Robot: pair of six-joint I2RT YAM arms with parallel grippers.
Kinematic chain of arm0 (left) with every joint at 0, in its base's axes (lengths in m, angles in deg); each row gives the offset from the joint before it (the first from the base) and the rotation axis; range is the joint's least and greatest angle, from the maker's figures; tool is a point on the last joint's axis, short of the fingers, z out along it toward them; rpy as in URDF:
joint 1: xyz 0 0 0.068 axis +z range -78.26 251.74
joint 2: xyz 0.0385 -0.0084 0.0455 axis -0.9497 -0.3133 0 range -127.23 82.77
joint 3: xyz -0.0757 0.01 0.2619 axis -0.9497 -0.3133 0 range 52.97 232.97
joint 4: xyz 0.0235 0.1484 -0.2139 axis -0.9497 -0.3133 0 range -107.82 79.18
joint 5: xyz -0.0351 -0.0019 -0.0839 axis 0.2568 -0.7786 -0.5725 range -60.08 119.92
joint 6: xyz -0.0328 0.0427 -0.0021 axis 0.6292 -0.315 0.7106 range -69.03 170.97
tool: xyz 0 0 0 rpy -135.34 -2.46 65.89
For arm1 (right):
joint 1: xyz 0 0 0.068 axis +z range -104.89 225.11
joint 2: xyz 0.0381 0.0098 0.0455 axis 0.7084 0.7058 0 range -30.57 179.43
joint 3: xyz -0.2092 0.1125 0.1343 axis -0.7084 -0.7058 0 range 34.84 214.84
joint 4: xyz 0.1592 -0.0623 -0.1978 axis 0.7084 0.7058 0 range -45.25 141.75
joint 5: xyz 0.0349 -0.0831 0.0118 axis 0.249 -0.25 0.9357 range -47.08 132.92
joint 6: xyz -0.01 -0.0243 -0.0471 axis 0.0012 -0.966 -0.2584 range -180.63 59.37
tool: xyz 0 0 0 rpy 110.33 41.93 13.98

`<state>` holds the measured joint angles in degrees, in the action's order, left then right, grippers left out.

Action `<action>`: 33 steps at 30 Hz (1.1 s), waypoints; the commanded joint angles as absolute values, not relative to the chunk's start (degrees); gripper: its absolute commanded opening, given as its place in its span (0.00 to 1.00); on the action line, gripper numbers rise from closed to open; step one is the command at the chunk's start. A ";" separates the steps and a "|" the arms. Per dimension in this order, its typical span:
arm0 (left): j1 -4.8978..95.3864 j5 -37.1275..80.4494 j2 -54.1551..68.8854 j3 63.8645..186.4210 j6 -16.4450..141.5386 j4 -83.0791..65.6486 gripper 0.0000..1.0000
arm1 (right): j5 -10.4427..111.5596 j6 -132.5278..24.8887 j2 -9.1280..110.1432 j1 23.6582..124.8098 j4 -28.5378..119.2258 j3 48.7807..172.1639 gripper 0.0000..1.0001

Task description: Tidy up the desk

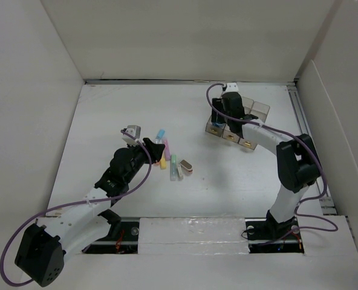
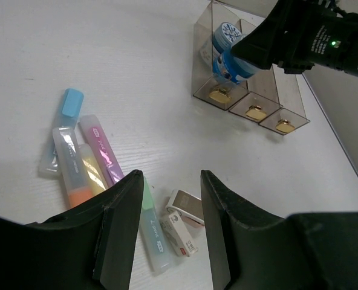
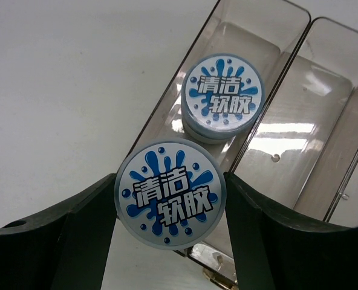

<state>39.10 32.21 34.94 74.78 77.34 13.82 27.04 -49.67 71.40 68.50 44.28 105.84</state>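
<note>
Right wrist: right gripper clamps round tin; left gripper half-open, empty.

Blue-splashed white tub; smoky translucent bin

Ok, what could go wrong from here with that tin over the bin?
The right jaws hold a blue-label tin above the end compartment of the bin, where an identical tin already sits. Released here, it may land on that one or the rim and roll out. The left jaws stand open high above the table near the highlighters. Closing now would catch nothing.
</note>
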 commanded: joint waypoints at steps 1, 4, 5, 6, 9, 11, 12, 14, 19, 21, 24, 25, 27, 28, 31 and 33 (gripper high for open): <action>38.96 32.38 35.57 75.47 76.54 16.07 0.38 | 26.75 -49.12 72.34 68.49 40.70 107.96 0.50; 38.96 32.82 35.93 75.21 76.54 16.17 0.39 | 26.48 -49.21 72.61 68.49 40.27 107.79 0.58; 38.96 32.82 36.01 75.30 76.54 15.99 0.39 | 26.48 -49.38 72.70 68.49 40.53 108.05 0.59; 38.96 32.74 36.01 75.30 76.63 15.90 0.39 | 26.31 -49.38 72.87 69.01 40.70 108.31 0.62; 38.96 32.65 35.93 75.12 76.54 16.25 0.39 | 25.61 -49.38 71.83 69.01 41.41 108.49 0.75; 38.96 32.73 35.66 75.30 76.54 16.08 0.39 | 25.60 -49.47 70.68 69.54 41.76 108.49 0.82; 38.96 32.65 35.66 75.47 76.54 15.90 0.39 | 25.34 -49.65 69.98 70.06 42.02 108.49 0.86; 38.96 32.47 35.66 75.30 76.63 16.51 0.39 | 24.90 -50.08 67.35 70.68 41.68 107.96 0.90; 38.96 32.38 35.05 75.48 76.54 16.07 0.39 | 24.38 -49.83 62.69 74.45 41.67 106.48 0.84; 38.96 32.65 34.96 75.39 76.63 16.51 0.38 | 24.20 -49.12 59.25 78.15 40.53 102.95 0.52; 38.96 32.91 34.70 75.65 76.72 15.72 0.37 | 25.42 -48.94 55.65 84.73 37.46 95.68 0.14; 38.96 32.91 34.96 75.65 76.72 15.90 0.34 | 25.43 -48.94 55.04 86.66 37.37 94.09 0.12; 38.96 33.61 34.87 75.56 76.89 16.08 0.31 | 25.69 -49.12 53.98 91.94 38.24 90.75 0.14; 38.96 33.96 34.87 75.56 77.07 15.99 0.28 | 25.95 -49.64 53.63 93.52 39.29 89.78 0.17; 38.96 35.63 35.48 75.56 77.68 15.02 0.24 | 27.71 -49.56 52.84 98.36 41.05 86.26 0.42; 38.96 37.47 36.10 75.21 77.95 15.02 0.22 | 29.99 -48.69 52.66 99.51 41.58 83.55 0.57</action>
